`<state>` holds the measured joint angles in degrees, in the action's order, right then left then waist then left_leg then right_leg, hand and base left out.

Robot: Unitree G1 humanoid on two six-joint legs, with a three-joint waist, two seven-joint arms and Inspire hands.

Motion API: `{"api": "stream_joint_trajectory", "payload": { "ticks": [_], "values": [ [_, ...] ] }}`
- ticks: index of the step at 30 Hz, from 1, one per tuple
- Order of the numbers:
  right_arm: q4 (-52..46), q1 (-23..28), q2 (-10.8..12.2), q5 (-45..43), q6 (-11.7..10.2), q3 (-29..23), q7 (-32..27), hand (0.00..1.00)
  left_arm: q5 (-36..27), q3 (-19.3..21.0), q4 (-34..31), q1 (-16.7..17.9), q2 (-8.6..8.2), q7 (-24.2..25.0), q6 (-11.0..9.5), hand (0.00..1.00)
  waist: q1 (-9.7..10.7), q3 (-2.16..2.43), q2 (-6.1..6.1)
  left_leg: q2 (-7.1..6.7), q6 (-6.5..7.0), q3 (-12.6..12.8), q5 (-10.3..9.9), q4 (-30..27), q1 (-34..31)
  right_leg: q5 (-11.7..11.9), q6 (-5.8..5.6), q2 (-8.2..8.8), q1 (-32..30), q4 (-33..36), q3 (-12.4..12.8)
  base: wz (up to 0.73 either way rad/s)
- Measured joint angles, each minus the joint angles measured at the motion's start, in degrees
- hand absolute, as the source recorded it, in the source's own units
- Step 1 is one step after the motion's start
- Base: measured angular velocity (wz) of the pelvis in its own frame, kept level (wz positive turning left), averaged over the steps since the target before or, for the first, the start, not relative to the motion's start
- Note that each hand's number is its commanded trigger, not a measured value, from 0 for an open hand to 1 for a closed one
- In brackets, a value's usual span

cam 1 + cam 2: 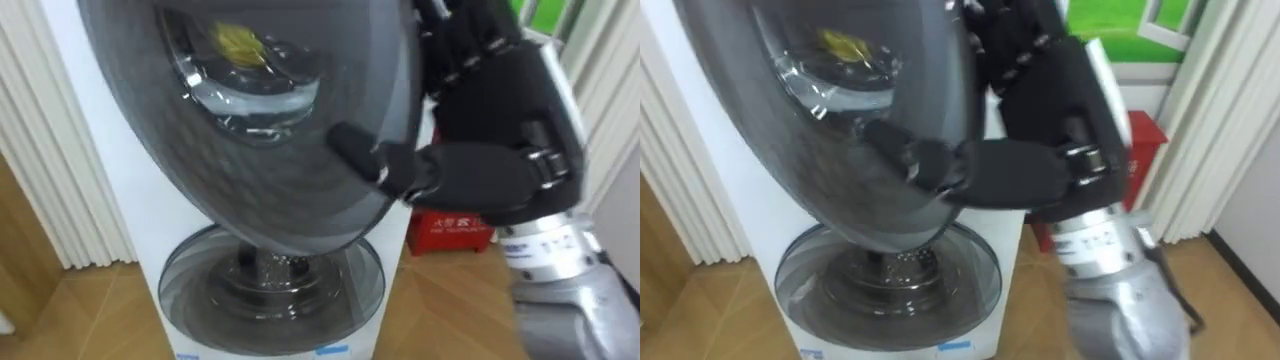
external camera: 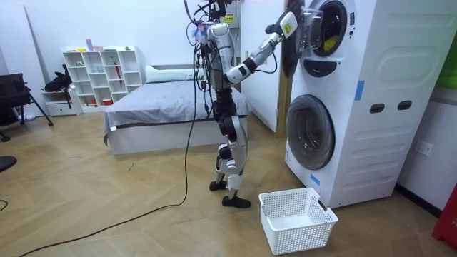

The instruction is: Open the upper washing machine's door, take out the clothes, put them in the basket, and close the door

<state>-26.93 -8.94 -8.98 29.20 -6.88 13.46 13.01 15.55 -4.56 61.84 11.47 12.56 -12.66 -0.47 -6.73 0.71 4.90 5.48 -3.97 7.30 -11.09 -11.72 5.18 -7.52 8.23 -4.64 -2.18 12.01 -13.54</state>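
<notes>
Right hand (image 1: 490,150) rests open on the door's rim, thumb lying across the front toward 9 o'clock, fingers behind. Washer (image 2: 378,43) sits on top of a second machine, so the arm reaches high and the robot stands close. Door (image 1: 250,160) is part open and hangs between hand and drum; if the hand slips, it would likely swing shut. Basket (image 2: 300,232) lies on the floor ahead of the feet, and a drop from that height may miss it. Clothes (image 1: 238,42), yellow, lie in the drum, seen through the glass at 11 o'clock.
</notes>
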Motion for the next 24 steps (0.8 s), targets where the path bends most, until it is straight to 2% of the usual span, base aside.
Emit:
{"api": "stream_joint_trajectory", "payload": {
  "ticks": [6,14,17,19,24],
  "values": [
    [-0.1,-2.0,-0.1,2.7,-0.5,5.6,7.7,0.0,0.2,2.2,-0.1,-0.3,-0.08,1.0,-0.1,0.0,-1.4,-0.01,0.27,-0.15,0.38,-0.1,0.3,0.0,-0.9,-0.5,-0.99,-0.01,0.0,-0.3,-0.6,0.07],
    [1.7,-4.2,-1.2,3.5,3.4,12.5,13.6,0.0,0.2,2.4,-0.5,-0.8,-0.08,0.9,0.1,0.0,-4.3,-0.05,0.28,-0.49,0.27,-2.0,0.3,0.7,-0.8,-1.0,-1.95,0.57,0.3,-0.5,-1.3,0.08],
    [3.8,-4.2,-2.2,2.5,4.5,12.9,14.7,0.0,0.2,2.4,-0.5,-1.4,-0.14,0.8,0.1,0.0,-5.1,-0.41,0.61,-1.2,0.45,-2.1,0.2,1.5,-0.3,-1.1,-2.2,0.95,0.5,-0.5,-1.6,0.08],
    [3.8,-4.2,-2.3,1.9,5.3,13.0,15.6,0.0,0.2,2.4,-0.6,-2.2,-0.26,0.6,0.2,0.0,-5.8,-0.86,1.02,-1.27,0.76,-2.0,0.0,1.9,-0.3,-1.1,-2.23,1.09,0.6,-0.8,-1.7,0.05],
    [3.9,-4.3,-2.3,1.7,5.7,14.1,17.0,0.0,0.1,2.1,-1.3,-3.2,-0.41,0.3,0.2,0.0,-6.4,-0.98,1.08,-1.54,1.12,-2.7,-0.2,2.1,-0.4,-1.4,-2.69,1.55,1.1,-1.4,-2.6,0.13]
  ]
}}
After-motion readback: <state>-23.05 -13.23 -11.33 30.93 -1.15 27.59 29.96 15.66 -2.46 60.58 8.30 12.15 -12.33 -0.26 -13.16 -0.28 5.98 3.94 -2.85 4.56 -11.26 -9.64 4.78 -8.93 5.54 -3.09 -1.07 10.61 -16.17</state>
